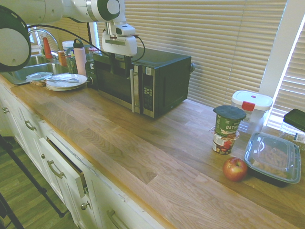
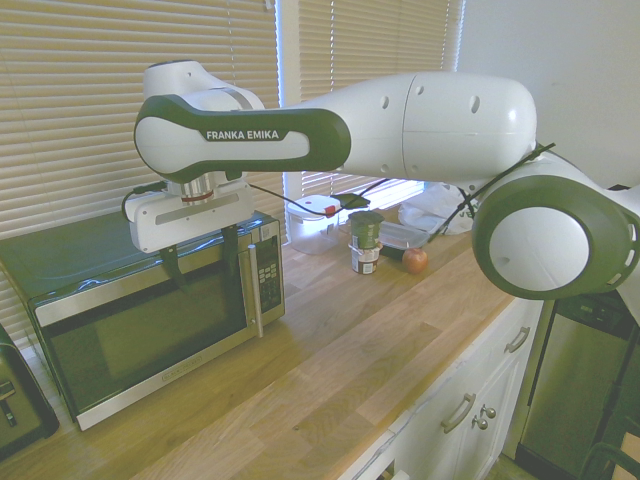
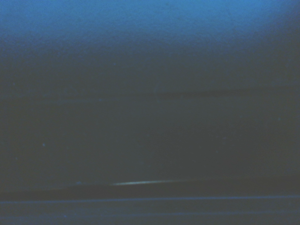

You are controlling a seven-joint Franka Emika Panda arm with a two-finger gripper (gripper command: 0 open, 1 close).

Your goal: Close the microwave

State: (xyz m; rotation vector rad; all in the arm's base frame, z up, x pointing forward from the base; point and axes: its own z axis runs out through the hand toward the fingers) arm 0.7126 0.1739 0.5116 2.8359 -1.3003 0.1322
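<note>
1. Microwave [image 1: 172, 81] on counter [image 1: 119, 138], blinds side, between the plates [image 1: 62, 86] and stacked cups [image 1: 226, 128].
2. Door [image 2: 150, 325] flush or nearly so; can't confirm latched.
3. Pincer [image 2: 207, 270] open, fingers pointing down at the door's upper front, nothing gripped. Can't tell if touching.
4. Apple [image 1: 235, 169] near cups.
</note>
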